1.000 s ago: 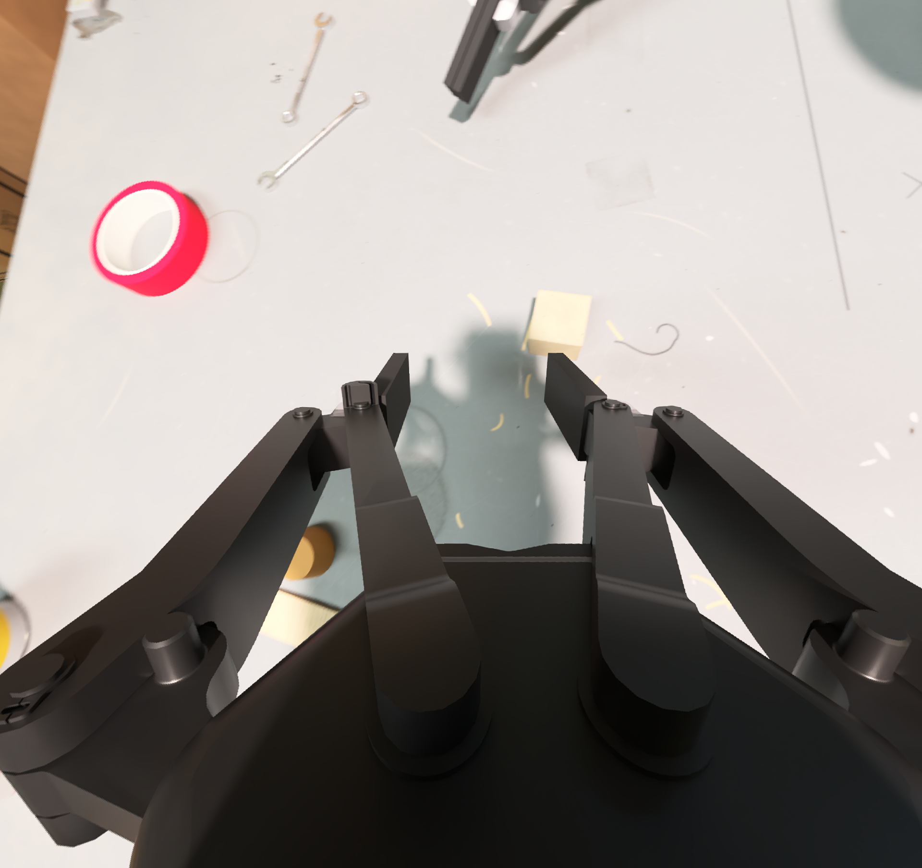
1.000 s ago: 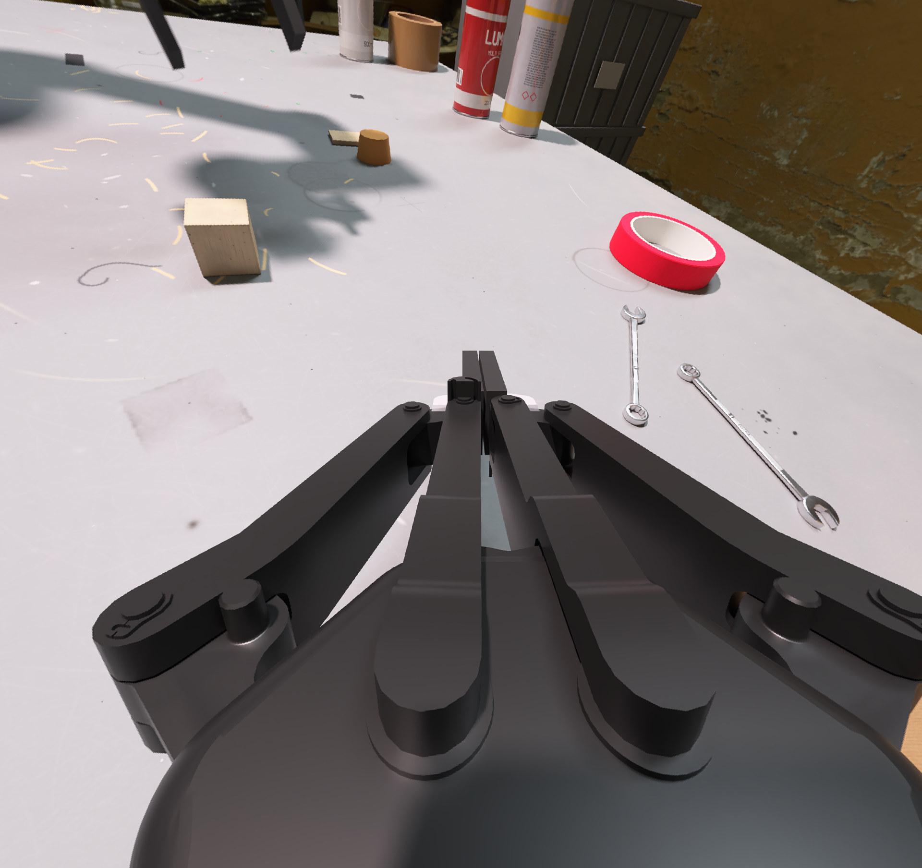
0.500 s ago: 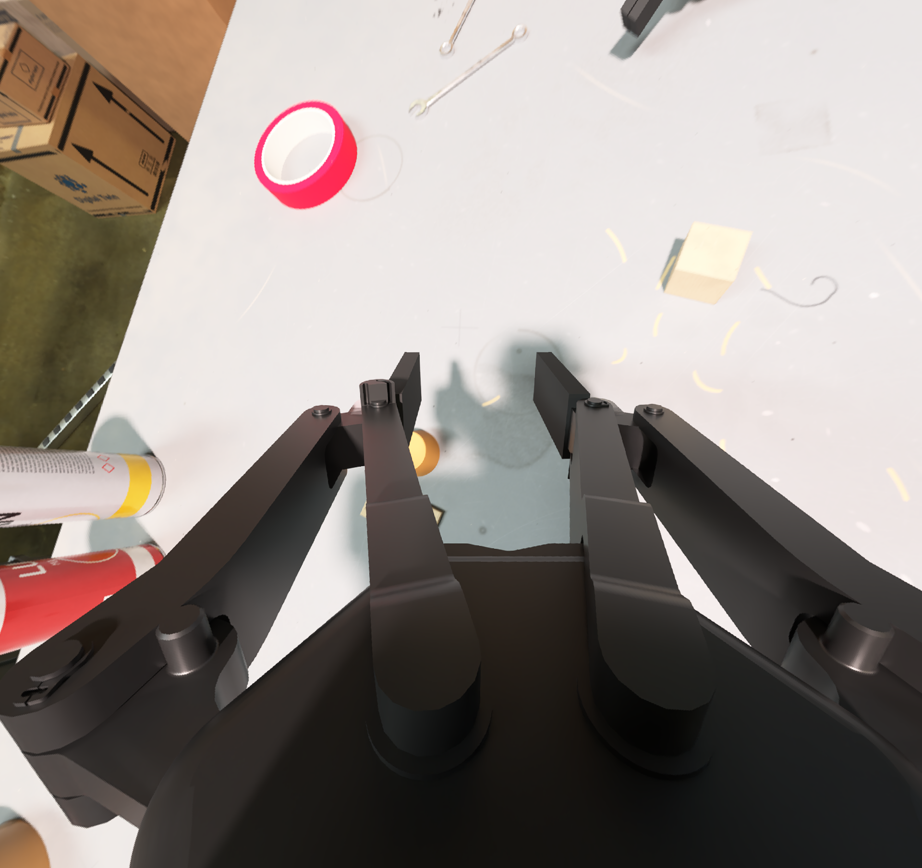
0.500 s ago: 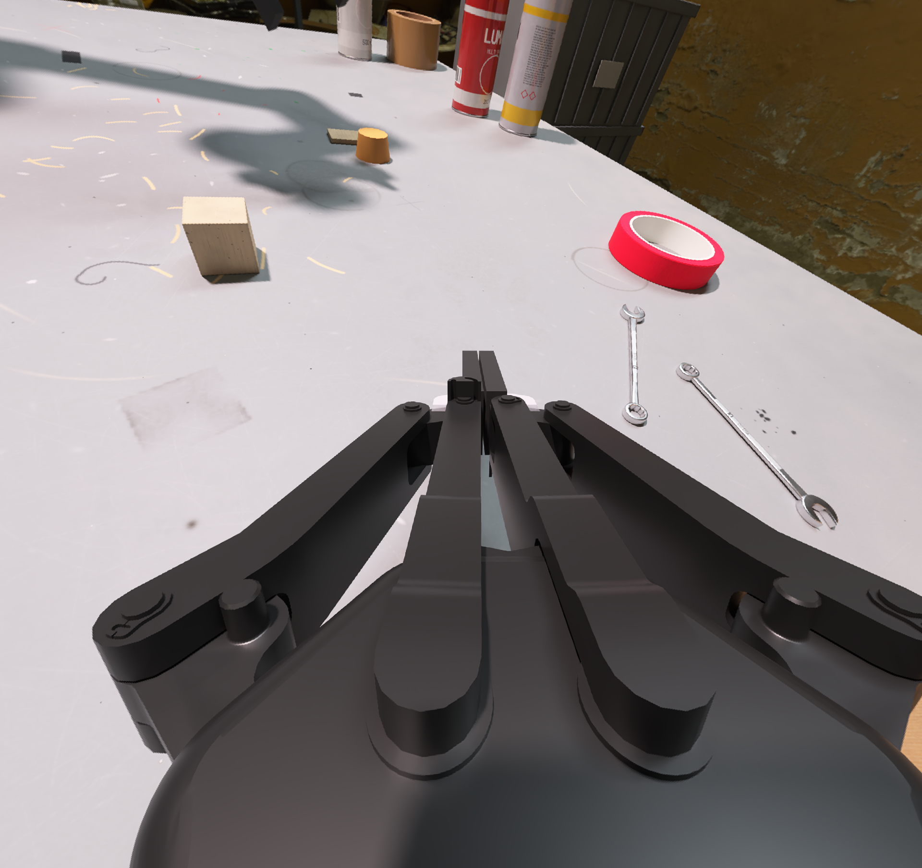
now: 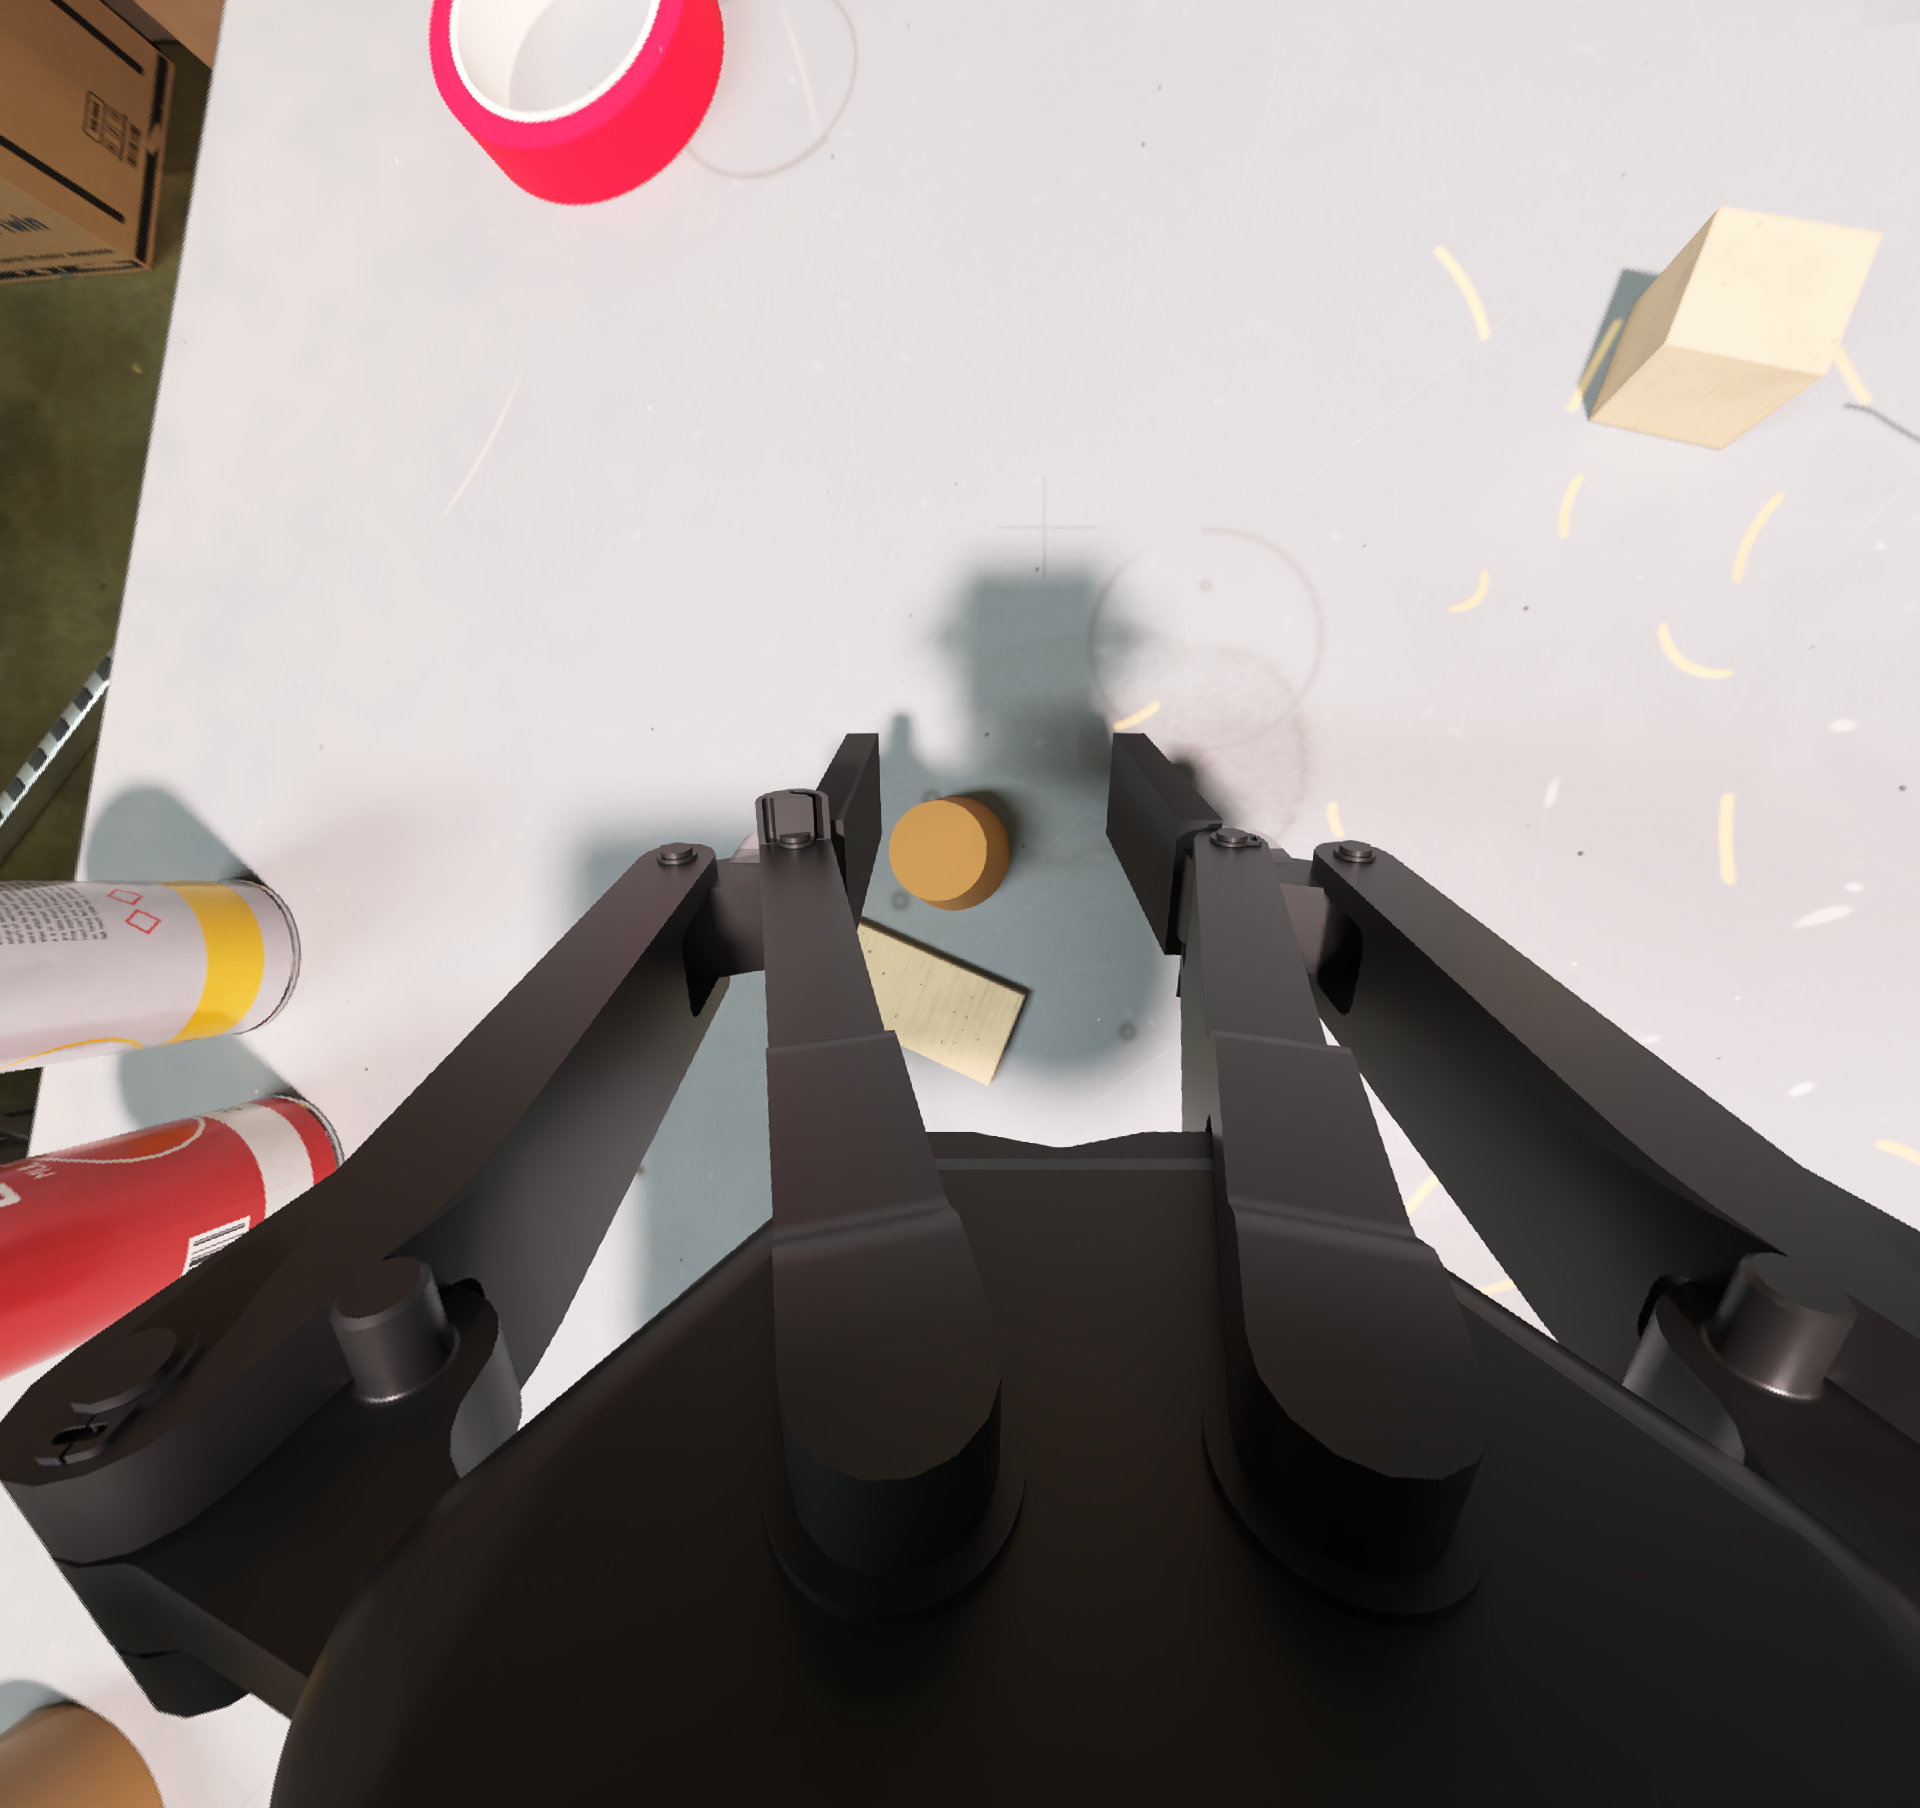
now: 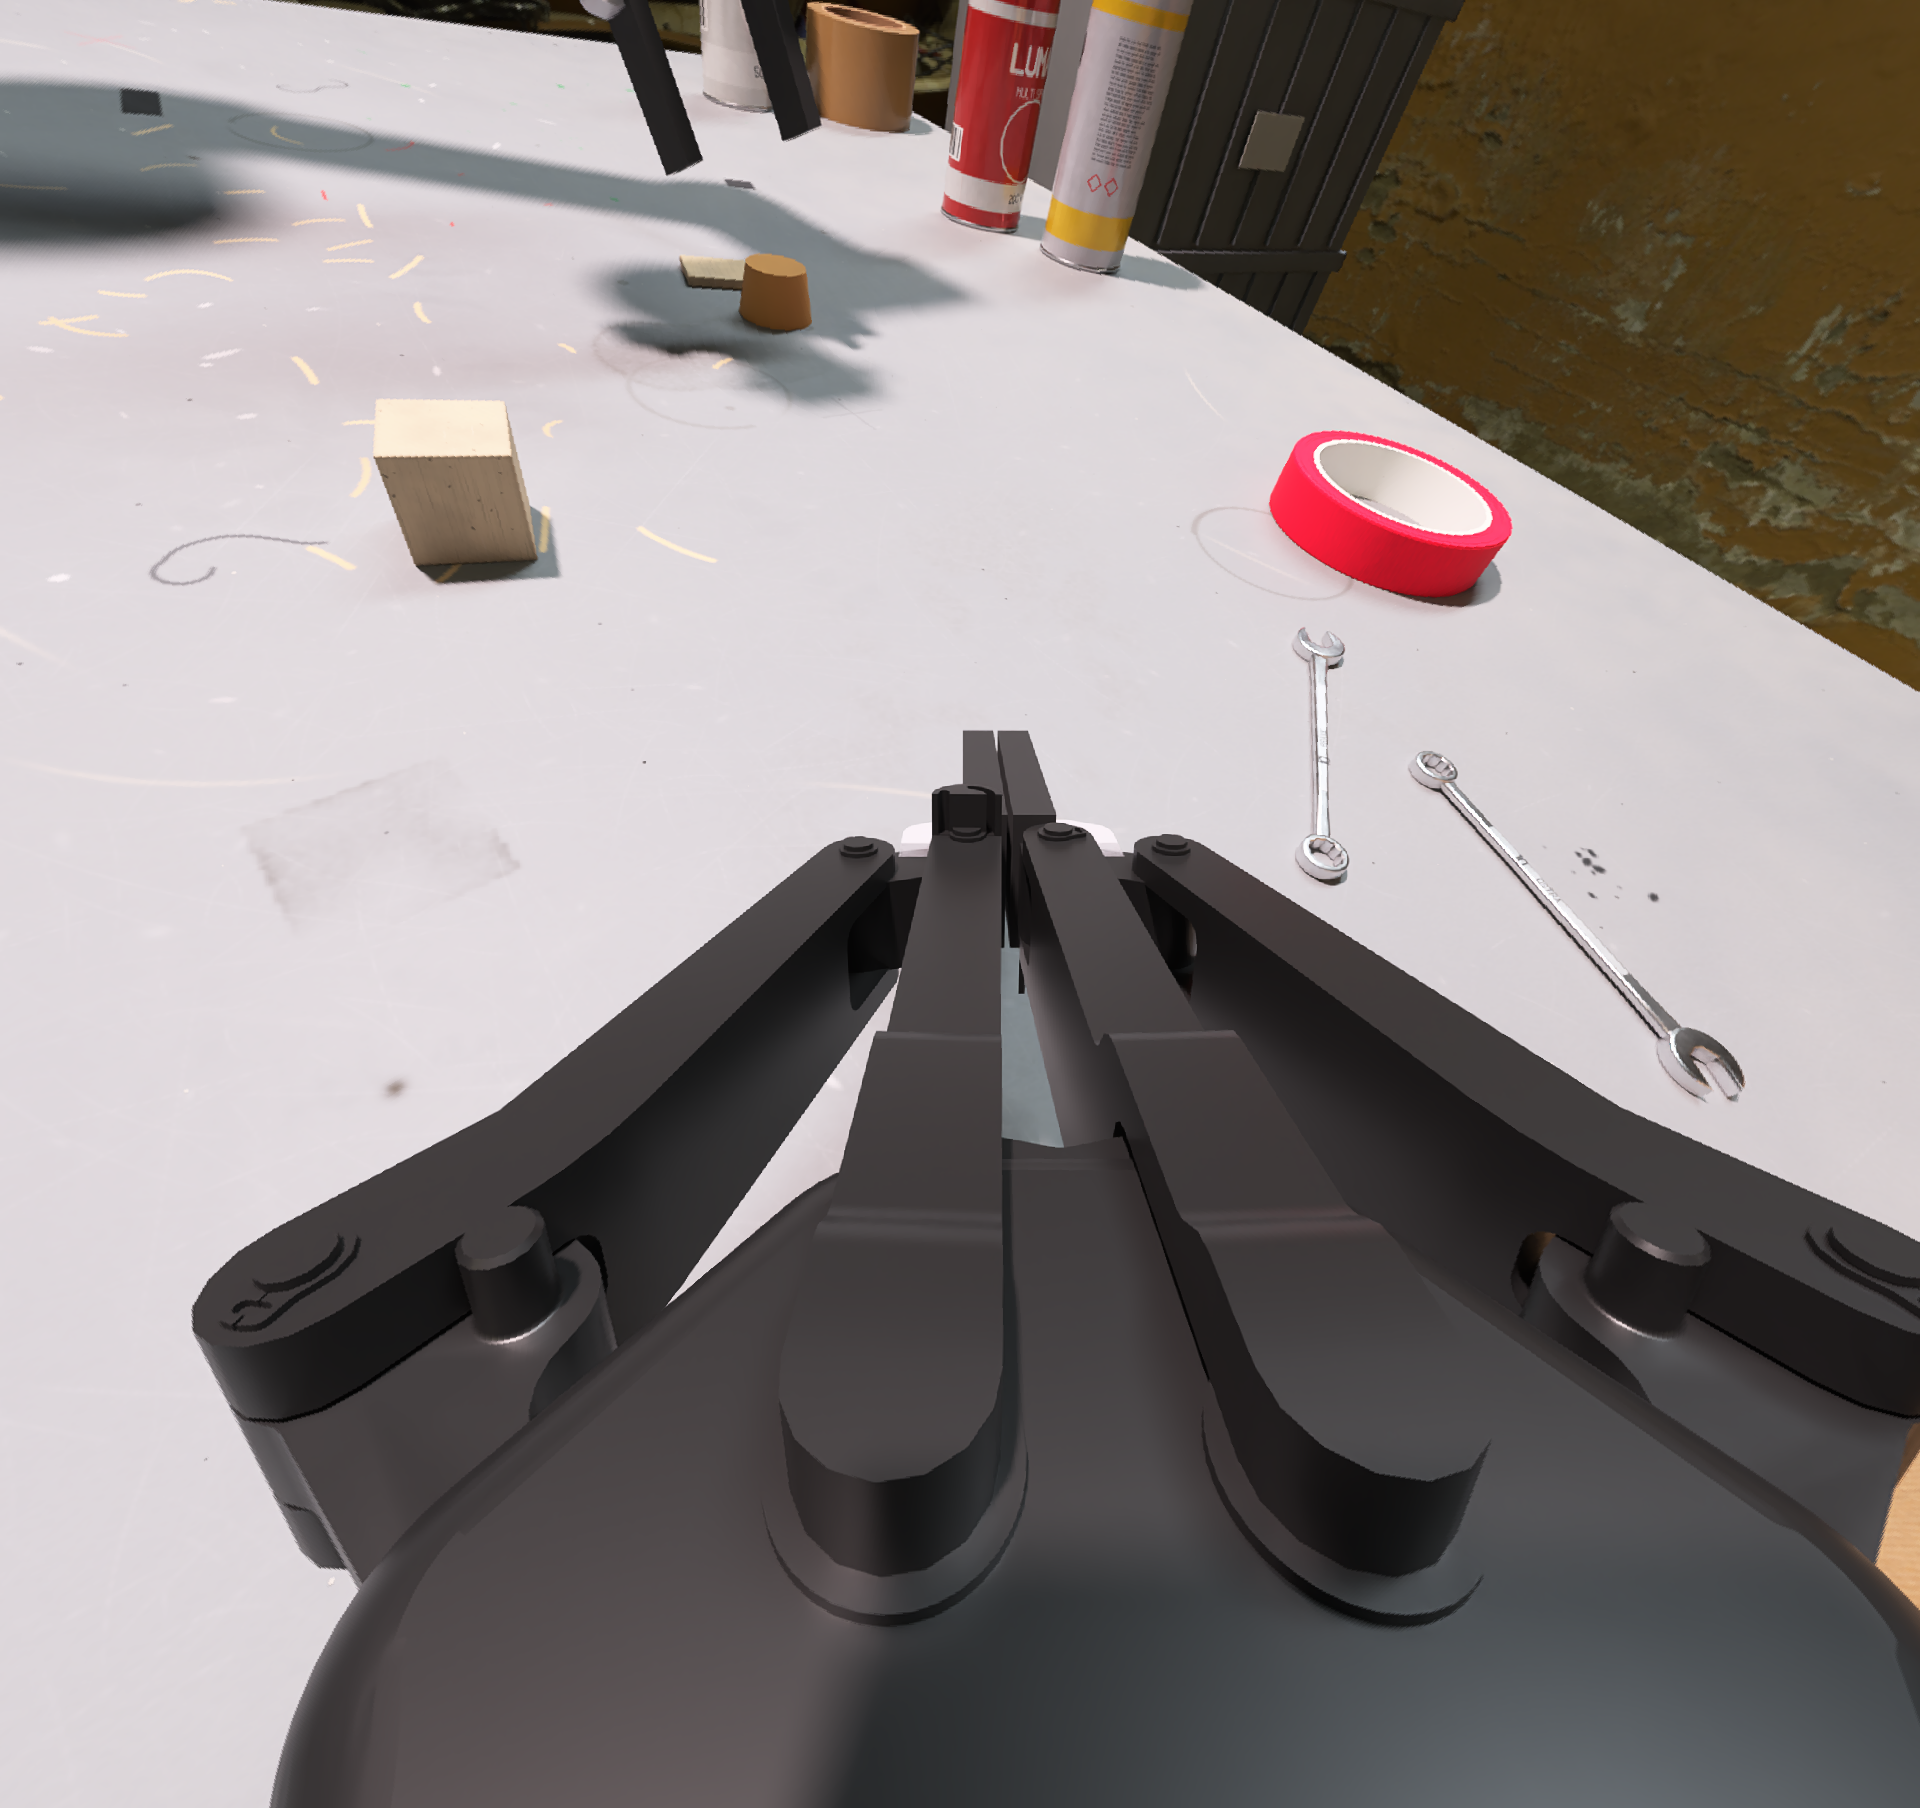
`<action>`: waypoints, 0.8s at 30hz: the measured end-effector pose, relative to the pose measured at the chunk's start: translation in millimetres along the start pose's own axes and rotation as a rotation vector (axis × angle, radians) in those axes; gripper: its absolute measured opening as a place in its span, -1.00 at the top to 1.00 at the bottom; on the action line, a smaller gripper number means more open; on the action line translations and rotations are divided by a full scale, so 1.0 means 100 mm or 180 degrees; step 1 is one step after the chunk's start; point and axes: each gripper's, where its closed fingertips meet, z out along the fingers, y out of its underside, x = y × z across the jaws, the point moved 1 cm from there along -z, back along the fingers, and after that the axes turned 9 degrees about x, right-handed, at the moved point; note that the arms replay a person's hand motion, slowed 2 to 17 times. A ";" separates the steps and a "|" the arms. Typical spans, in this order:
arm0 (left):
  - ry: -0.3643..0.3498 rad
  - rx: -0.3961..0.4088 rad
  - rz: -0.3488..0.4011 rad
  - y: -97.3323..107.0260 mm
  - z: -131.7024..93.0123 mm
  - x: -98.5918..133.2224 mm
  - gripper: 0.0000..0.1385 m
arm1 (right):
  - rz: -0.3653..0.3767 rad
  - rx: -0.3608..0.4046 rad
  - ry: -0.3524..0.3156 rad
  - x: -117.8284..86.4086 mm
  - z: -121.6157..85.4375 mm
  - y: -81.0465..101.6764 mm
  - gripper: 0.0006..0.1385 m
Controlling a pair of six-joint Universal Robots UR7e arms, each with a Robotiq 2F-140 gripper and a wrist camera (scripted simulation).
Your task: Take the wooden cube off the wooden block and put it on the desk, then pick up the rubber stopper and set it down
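The pale wooden cube (image 5: 1733,330) stands on the desk at the upper right of the left wrist view and also shows in the right wrist view (image 6: 455,480). The thin flat wooden block (image 5: 940,1012) lies bare on the desk, next to the orange-brown rubber stopper (image 5: 948,852). My left gripper (image 5: 992,771) is open and empty, hovering above the stopper, which shows between the fingers nearer the left one. In the right wrist view the stopper (image 6: 775,292) and block (image 6: 713,270) lie under the left gripper (image 6: 727,143). My right gripper (image 6: 997,756) is shut and empty, low over the desk.
A pink tape roll (image 5: 577,44) (image 6: 1390,511) lies on the desk. Two spray cans (image 5: 135,969) (image 5: 135,1228) stand at the desk edge, near a brown cylinder (image 6: 860,65). Two wrenches (image 6: 1320,750) (image 6: 1569,927) lie right of my right gripper. Wood shavings are scattered about.
My left gripper has moved away from the cube and come down over the stopper and flat block, staying open. The right gripper has not moved.
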 end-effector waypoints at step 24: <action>0.0536 -0.0326 -0.0164 0.38 0.38 -0.15 0.11 | 0.0019 -0.0032 -0.0016 0.00 0.01 0.01 0.99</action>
